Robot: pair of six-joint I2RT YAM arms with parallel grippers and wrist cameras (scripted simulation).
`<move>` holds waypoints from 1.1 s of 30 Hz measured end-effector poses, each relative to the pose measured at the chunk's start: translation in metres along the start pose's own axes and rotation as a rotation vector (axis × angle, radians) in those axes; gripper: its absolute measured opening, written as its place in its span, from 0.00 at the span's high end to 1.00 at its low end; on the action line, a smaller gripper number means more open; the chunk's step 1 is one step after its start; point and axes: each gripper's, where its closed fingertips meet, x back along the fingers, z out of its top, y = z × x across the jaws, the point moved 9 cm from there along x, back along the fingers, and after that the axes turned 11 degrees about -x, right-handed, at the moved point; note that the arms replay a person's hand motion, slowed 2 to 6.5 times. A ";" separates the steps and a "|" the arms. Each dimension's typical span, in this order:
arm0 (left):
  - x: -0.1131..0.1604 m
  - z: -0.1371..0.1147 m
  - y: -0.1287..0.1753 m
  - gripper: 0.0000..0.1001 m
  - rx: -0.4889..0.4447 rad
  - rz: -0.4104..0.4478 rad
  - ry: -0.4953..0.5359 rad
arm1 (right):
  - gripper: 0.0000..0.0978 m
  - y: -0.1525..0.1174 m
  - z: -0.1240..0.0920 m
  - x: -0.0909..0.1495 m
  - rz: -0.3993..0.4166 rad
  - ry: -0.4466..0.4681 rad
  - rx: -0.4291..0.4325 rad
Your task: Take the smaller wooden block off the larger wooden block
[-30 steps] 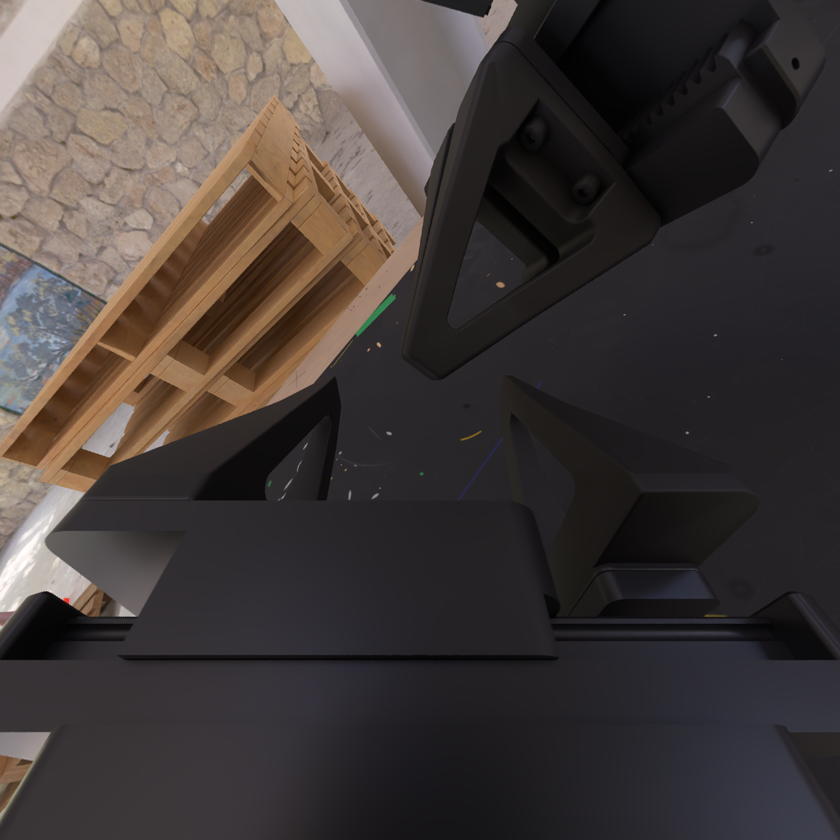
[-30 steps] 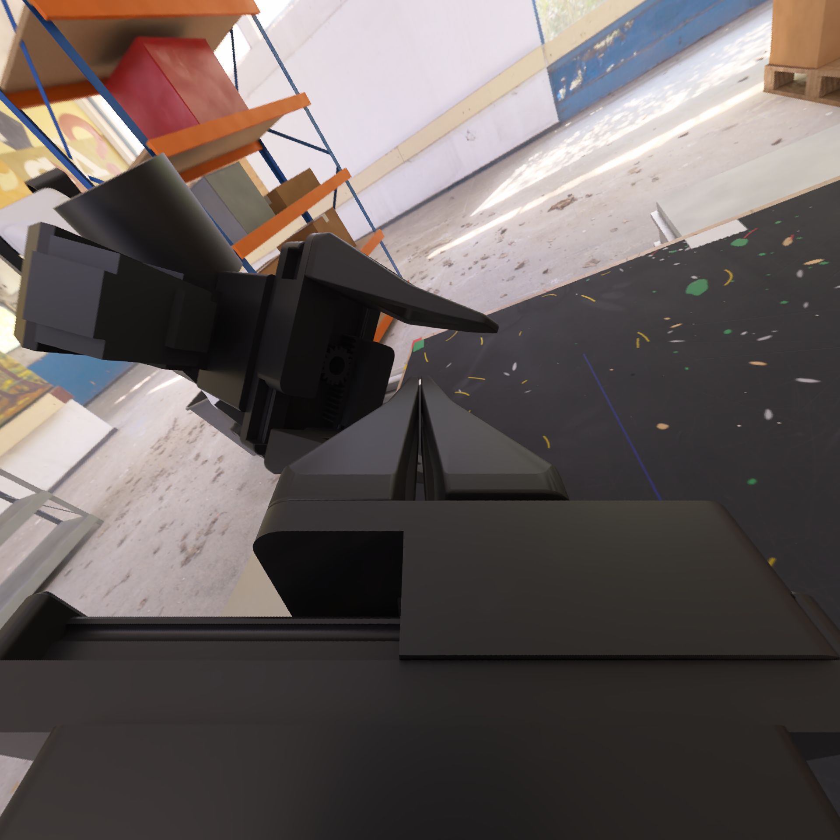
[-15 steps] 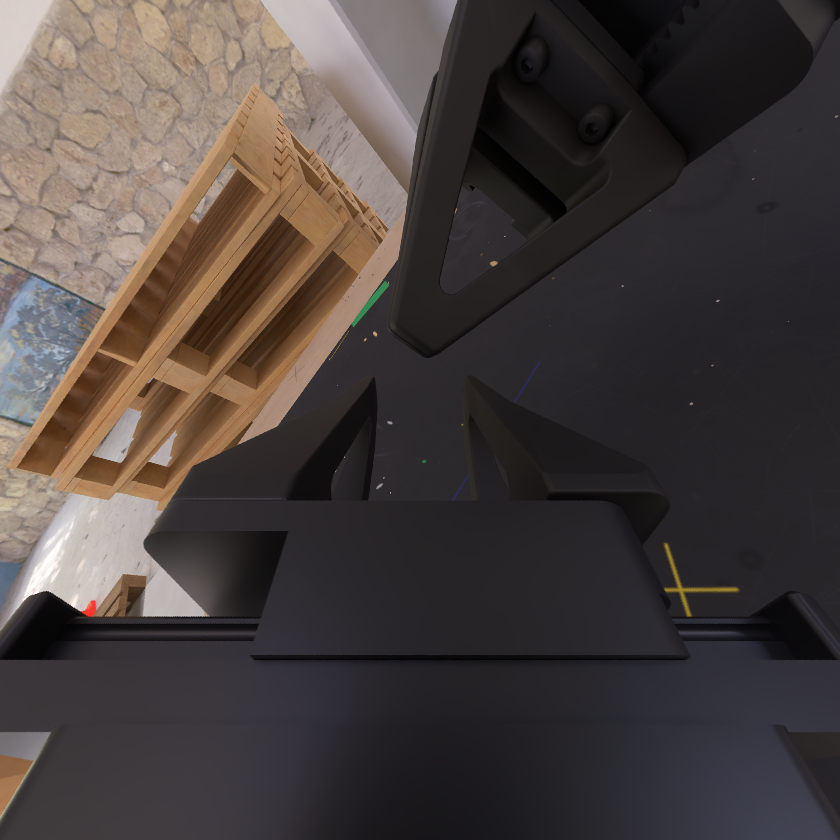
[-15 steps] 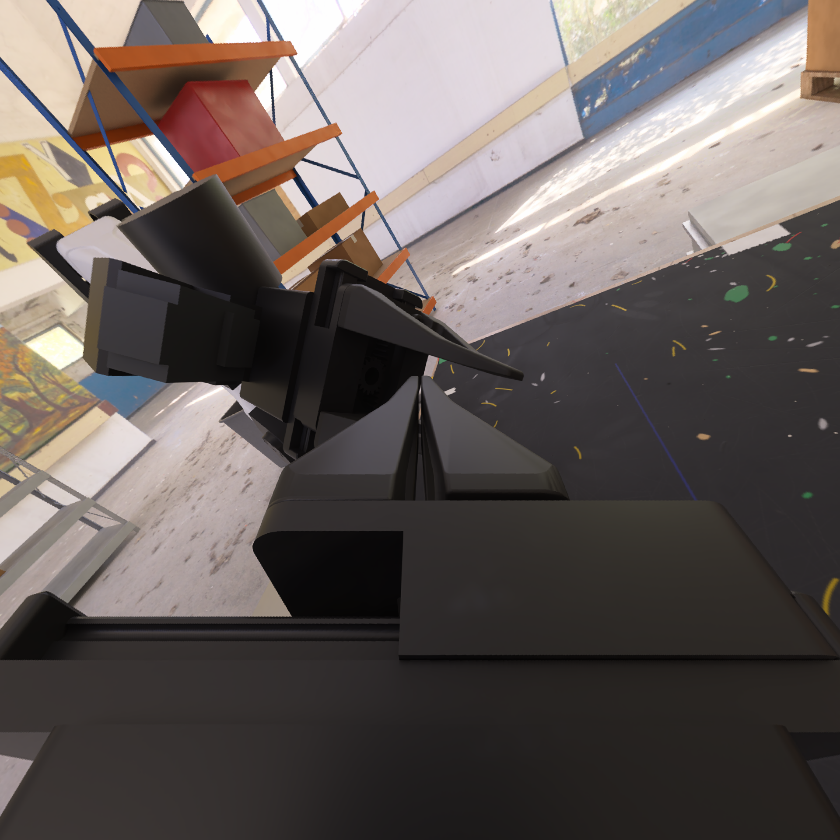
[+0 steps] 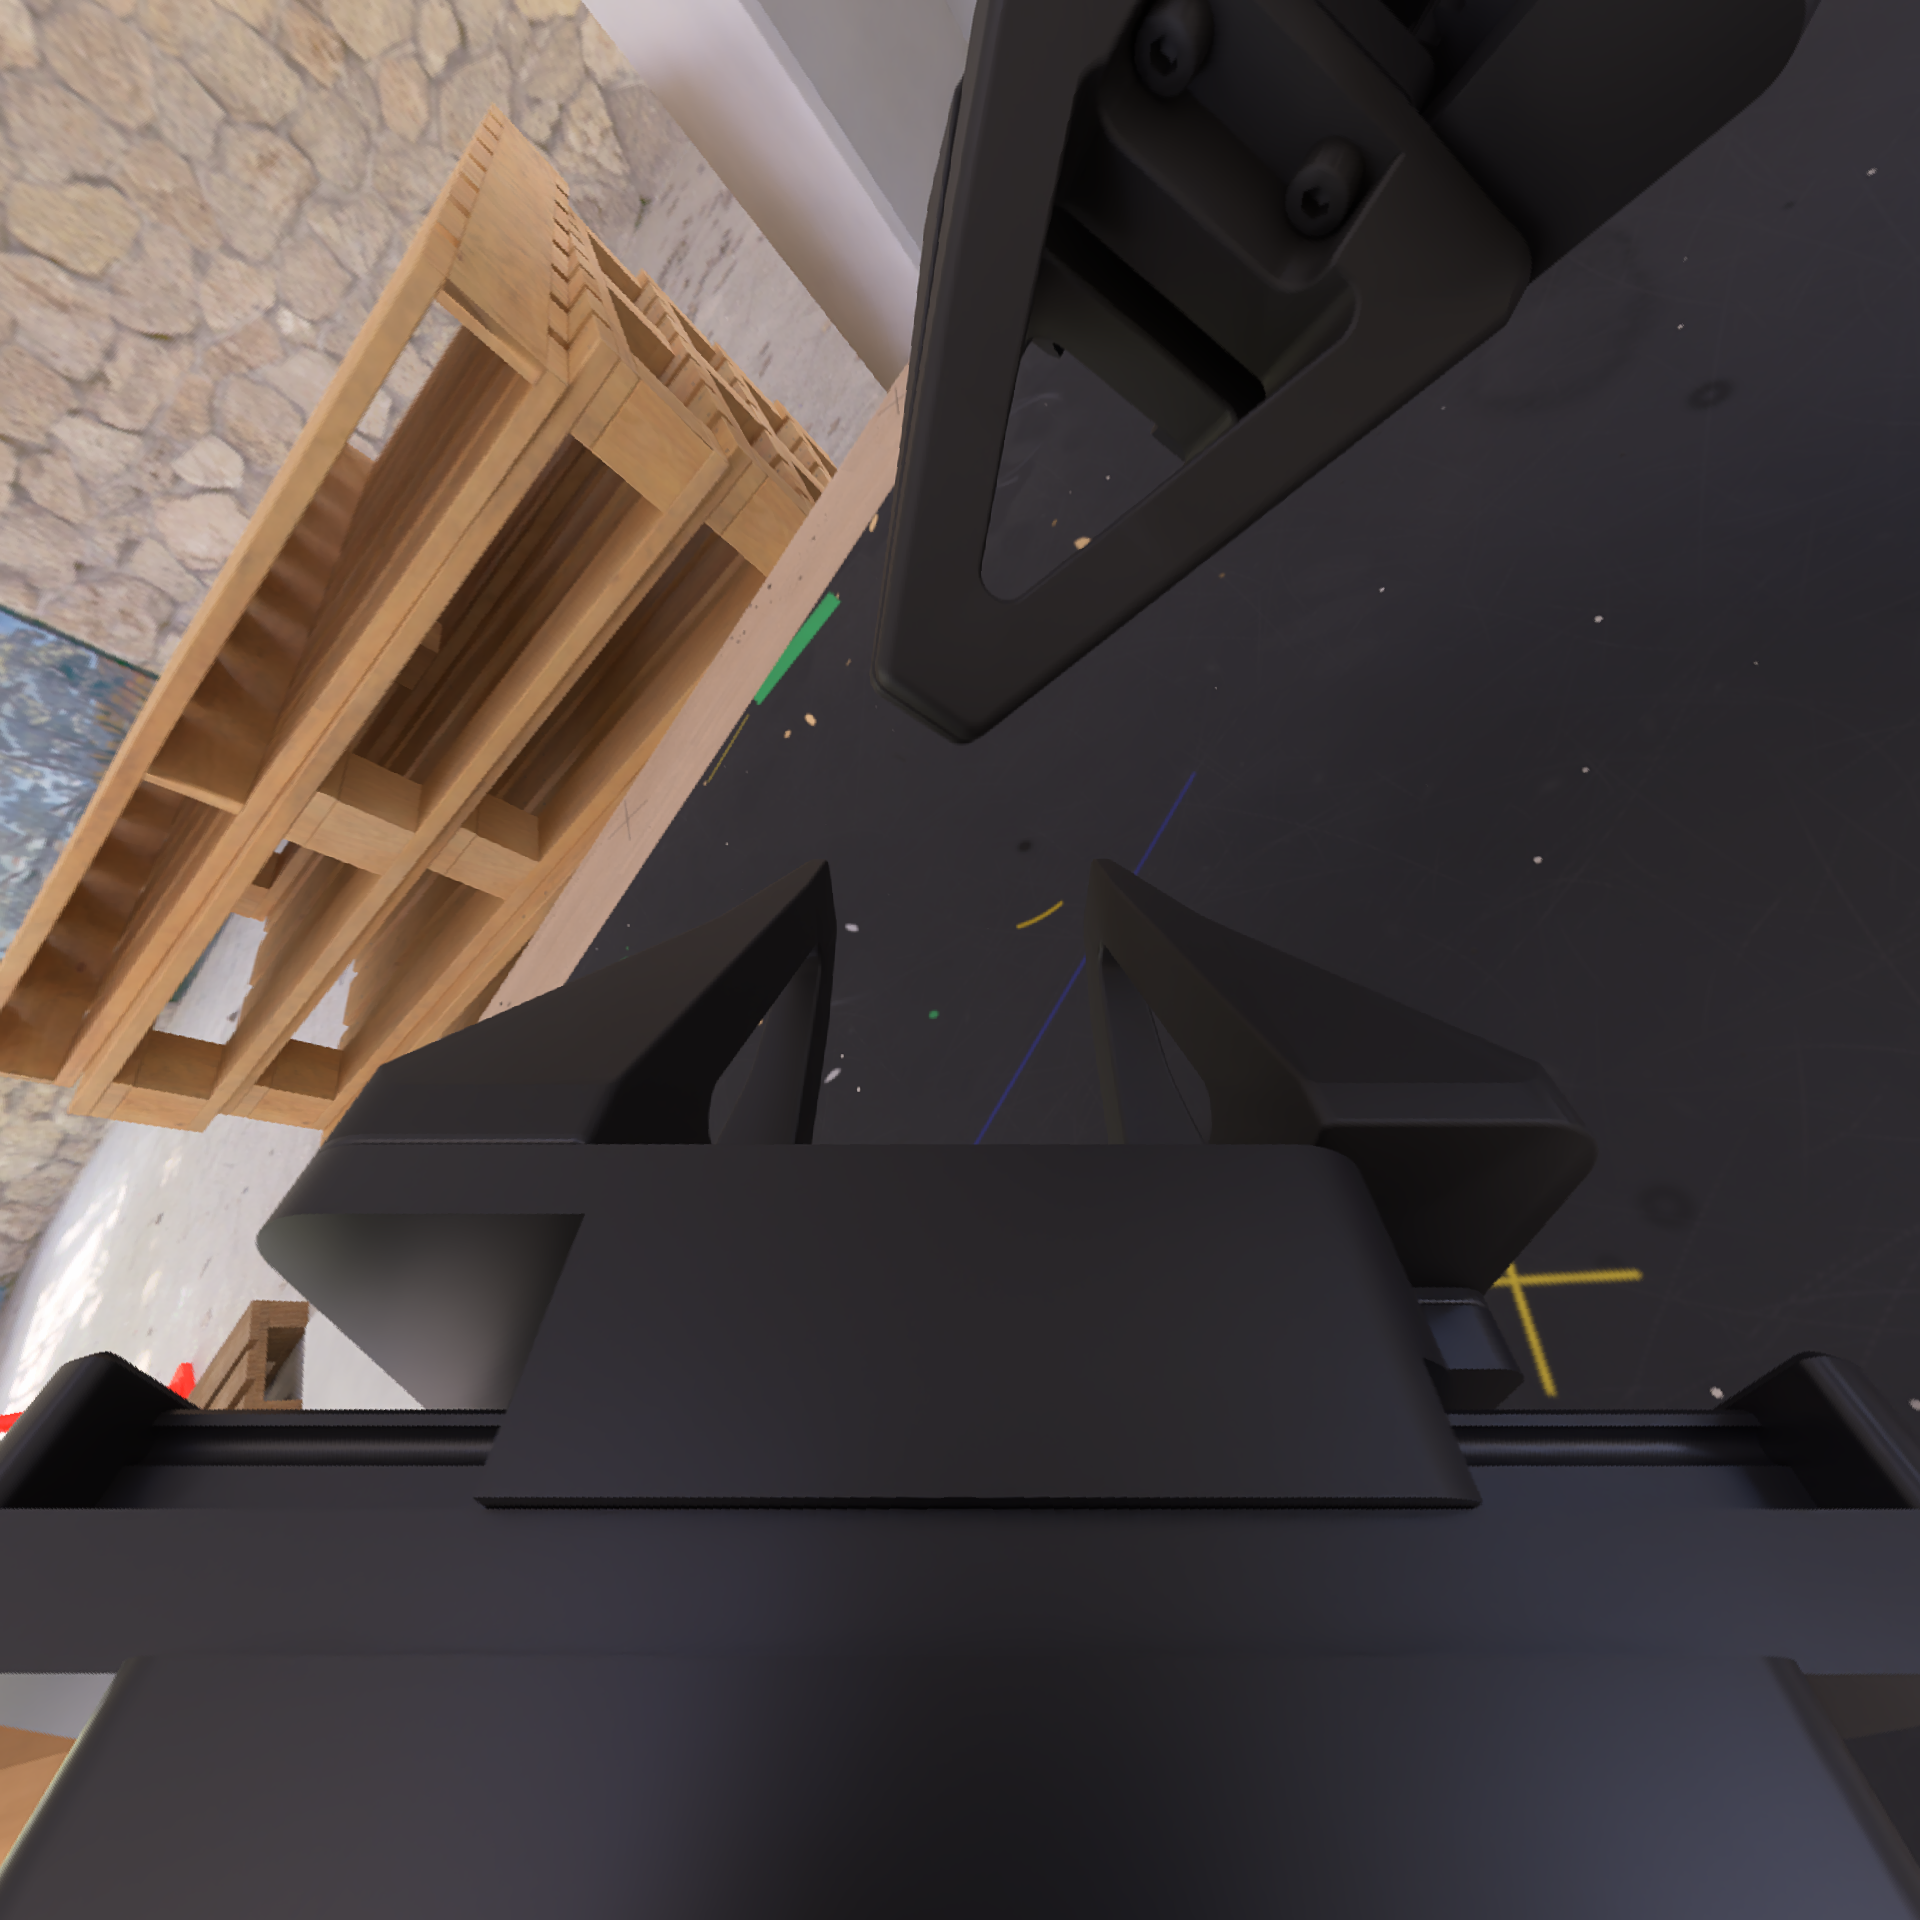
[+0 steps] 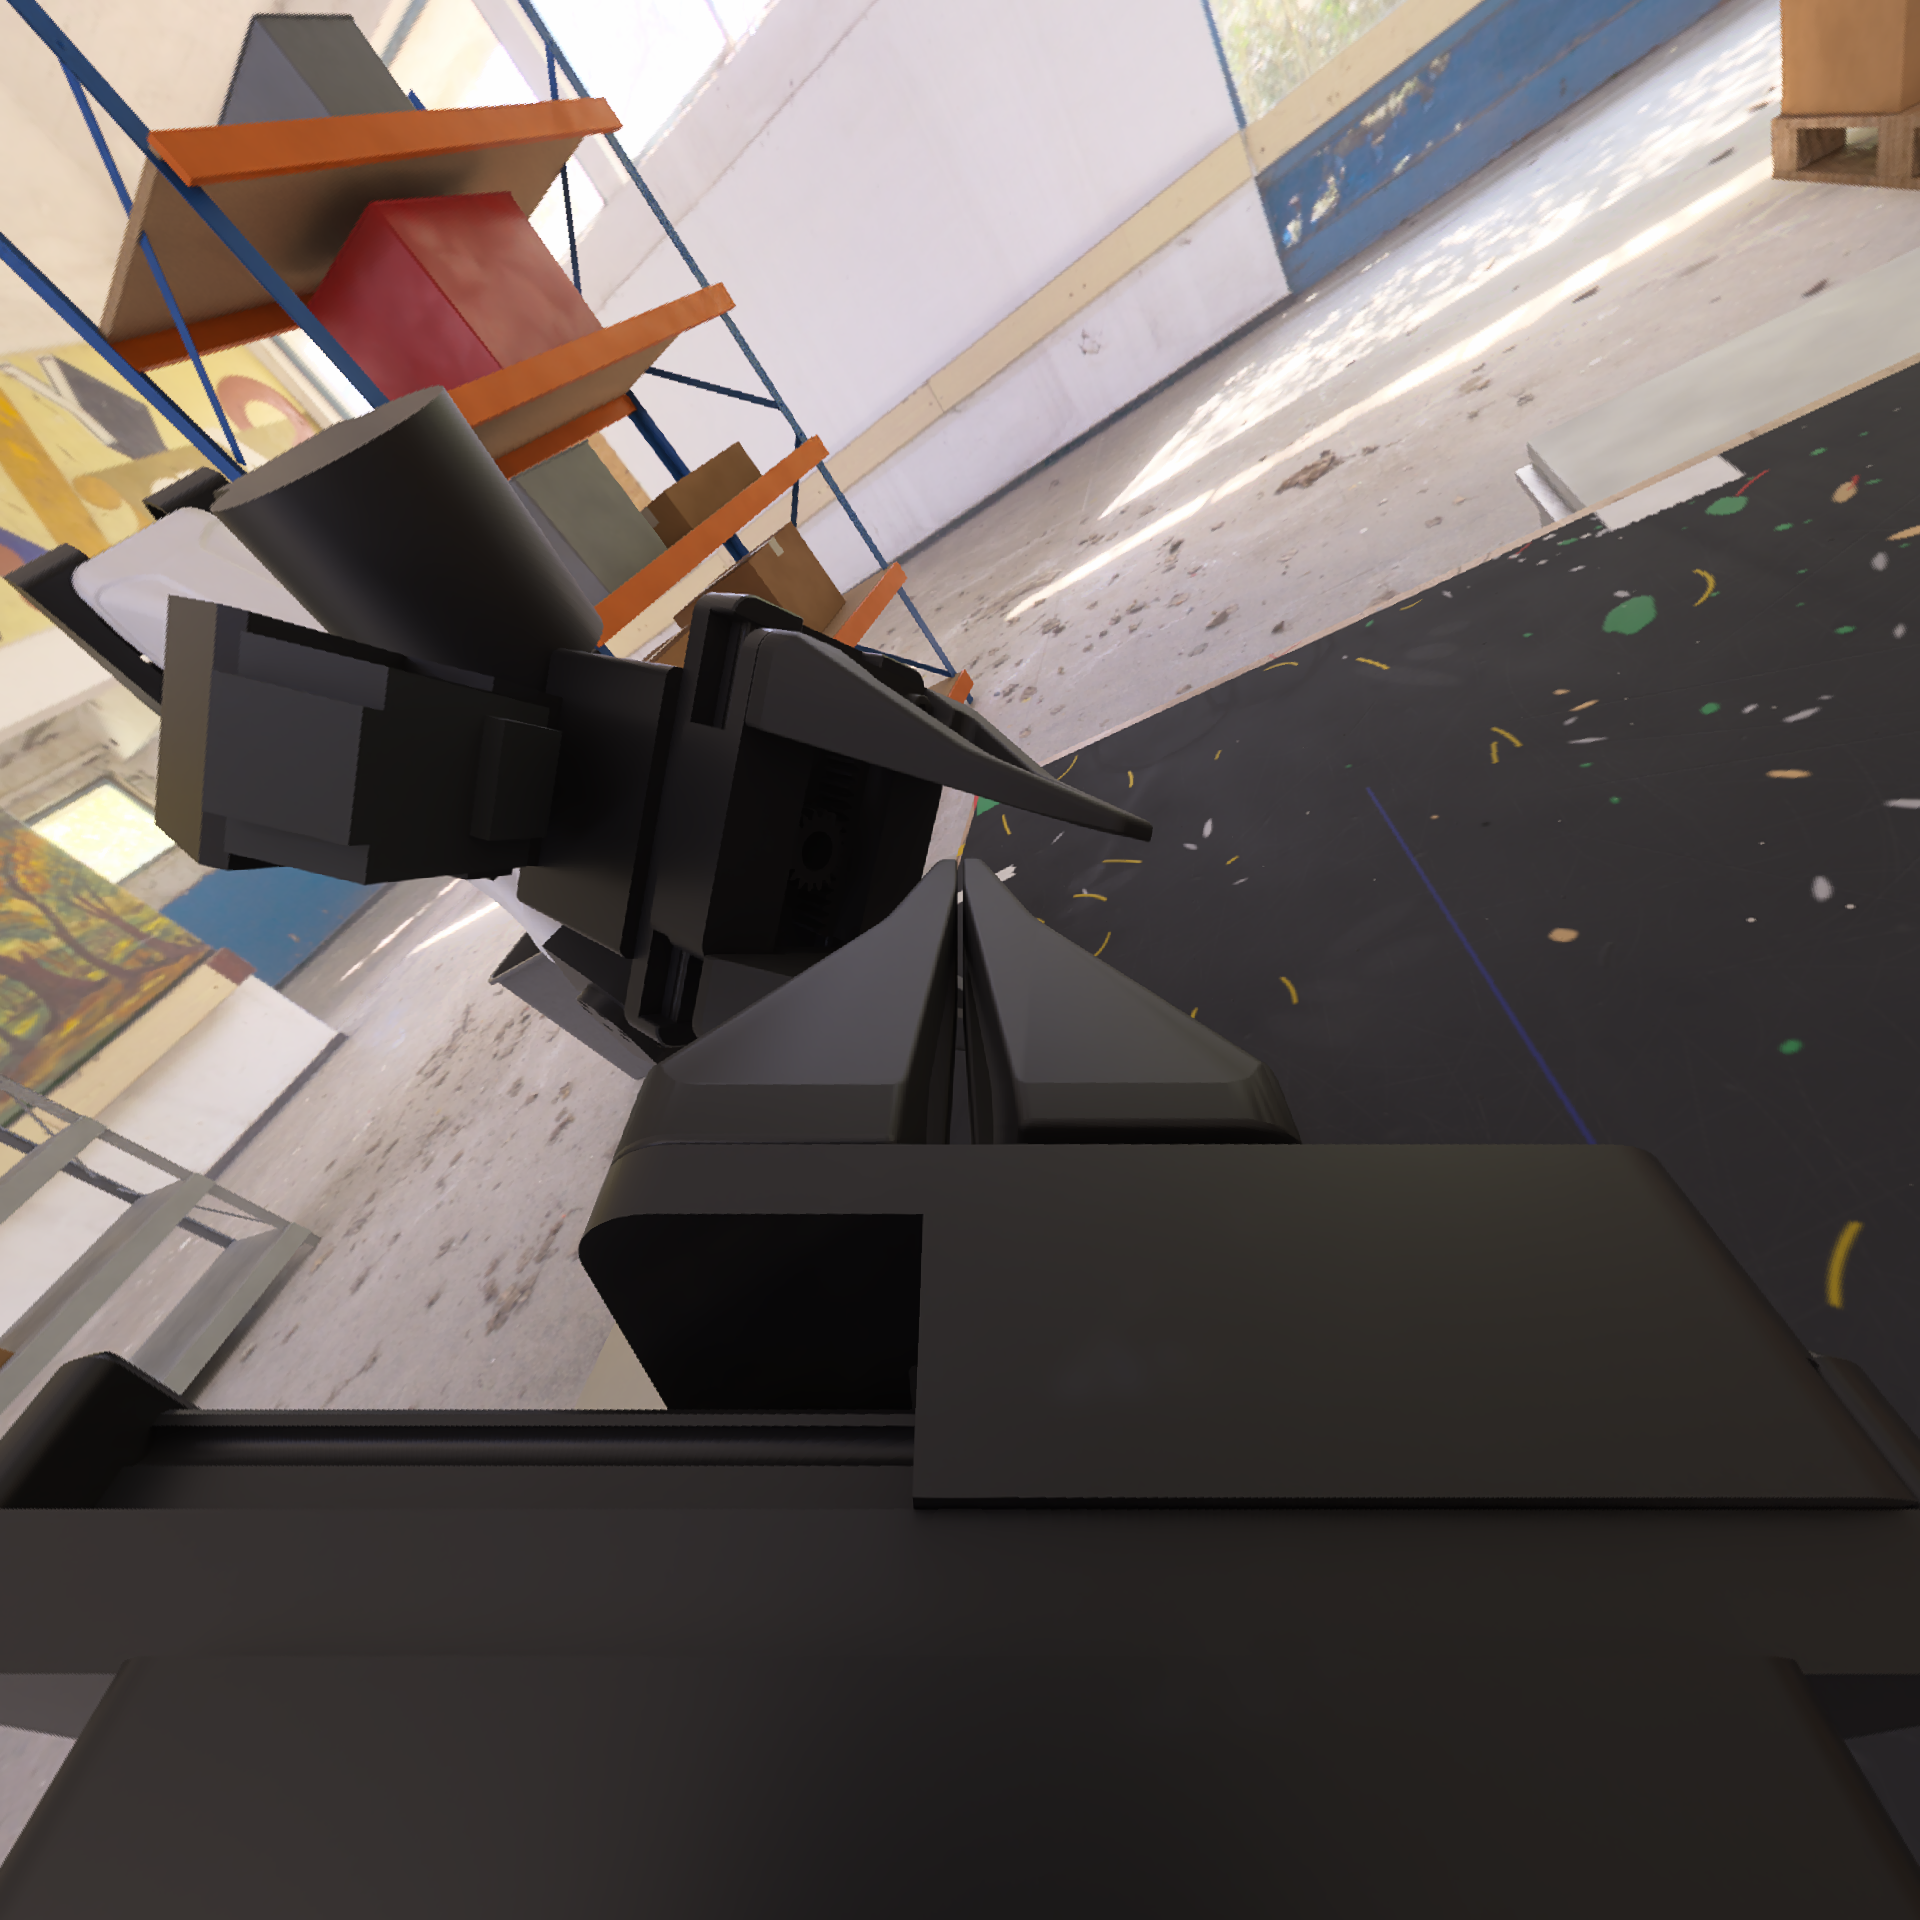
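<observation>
Neither wooden block shows in either view. In the left wrist view my left gripper (image 5: 963, 873) is open, with a moderate gap between its fingers and nothing in it, over the black speckled table (image 5: 1507, 790). The right gripper (image 5: 961, 717) reaches in from the top, its tip just beyond my left fingertips. In the right wrist view my right gripper (image 6: 958, 868) is shut with its fingers pressed together and nothing between them. The left gripper (image 6: 1127, 826) comes in from the left, its tip just above and beyond my right fingertips.
A stack of wooden pallets (image 5: 436, 623) stands beyond the table's left edge, in front of a stone wall. A blue and orange shelving rack (image 6: 499, 312) with boxes stands behind the left arm. The black table (image 6: 1558, 852) stretches to the right.
My left gripper's fingers have come closer together than a second ago, then spread slightly. The right gripper has stayed shut. The two grippers' tips have moved slightly apart.
</observation>
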 end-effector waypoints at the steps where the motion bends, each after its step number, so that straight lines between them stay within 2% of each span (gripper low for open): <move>1: 0.001 -0.001 0.000 0.58 0.003 -0.008 -0.004 | 0.99 0.000 0.000 0.001 -0.003 0.001 0.000; 6: 0.004 -0.006 -0.001 0.48 0.026 -0.053 -0.030 | 0.99 0.001 -0.001 0.003 -0.023 0.002 0.002; 11: 0.007 -0.014 0.003 0.46 0.047 -0.130 -0.087 | 0.99 0.002 -0.002 0.005 -0.046 -0.006 0.005; 22: -0.004 -0.043 0.028 0.38 0.090 -0.349 -0.318 | 0.99 0.006 -0.008 0.009 -0.084 -0.023 -0.001; 27: -0.014 -0.054 0.036 0.38 0.133 -0.385 -0.413 | 0.99 0.008 -0.013 0.010 -0.105 -0.038 0.001; 33: -0.023 -0.065 0.042 0.46 0.202 -0.414 -0.474 | 0.99 0.009 -0.018 0.011 -0.123 -0.046 -0.005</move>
